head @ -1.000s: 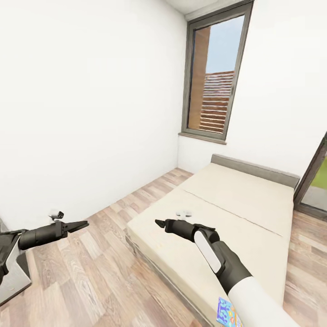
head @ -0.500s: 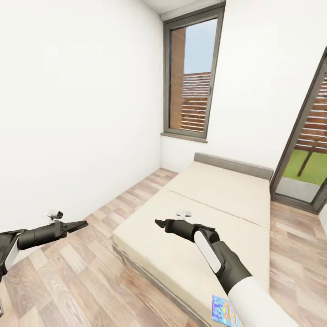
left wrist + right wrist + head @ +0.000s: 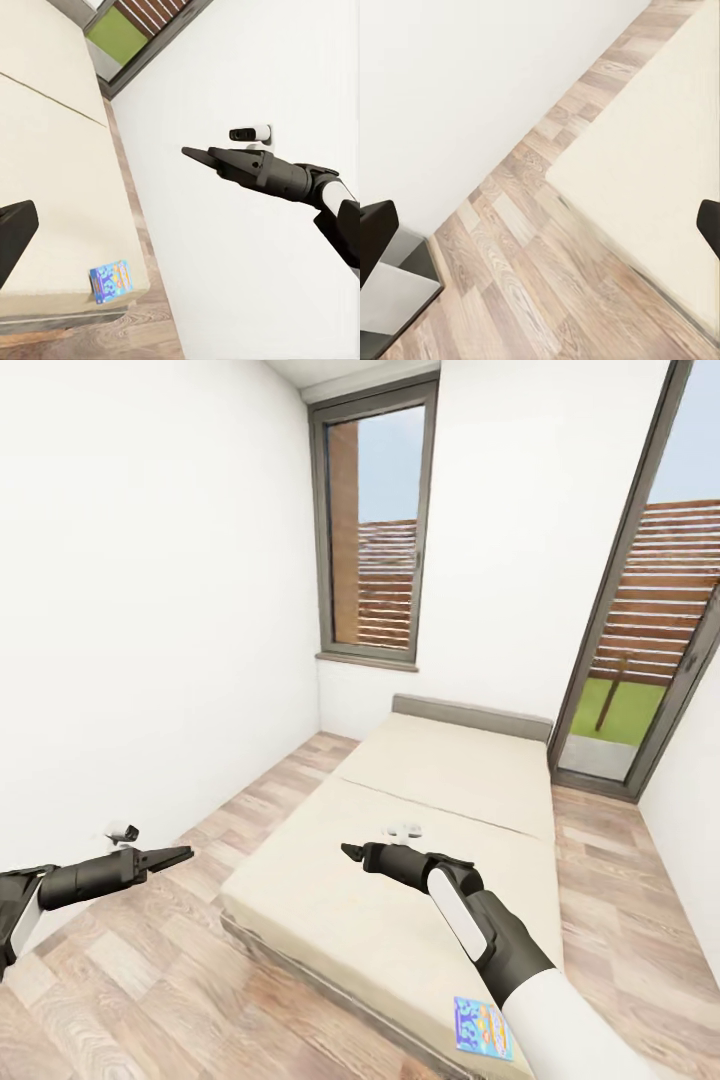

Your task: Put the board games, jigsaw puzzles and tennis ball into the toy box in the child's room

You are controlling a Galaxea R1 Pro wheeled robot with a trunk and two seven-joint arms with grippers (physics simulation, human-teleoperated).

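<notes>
I am in the child's room, facing the bed (image 3: 440,800), cream-topped and running away from me toward the far wall. One blue board game (image 3: 482,1028) lies flat near the bed's closest corner, just beside my right forearm; it also shows as the small blue box (image 3: 110,280) in the left wrist view. My right gripper (image 3: 352,851) hovers open above the bed's near half, holding nothing. My left gripper (image 3: 172,854) hangs open over the wood floor left of the bed, also holding nothing. The table, toy box, jigsaw puzzles and tennis ball are out of view.
A white wall runs along the left, with a strip of plank floor (image 3: 170,970) between it and the bed. A tall window (image 3: 375,530) stands behind the bed and a glass door (image 3: 640,620) at the right. A grey flat corner (image 3: 390,296) sits low by the wall.
The camera has swung to the right: the bed and window slid left in the picture and the glass door came into view. Both arms hold the same pose.
</notes>
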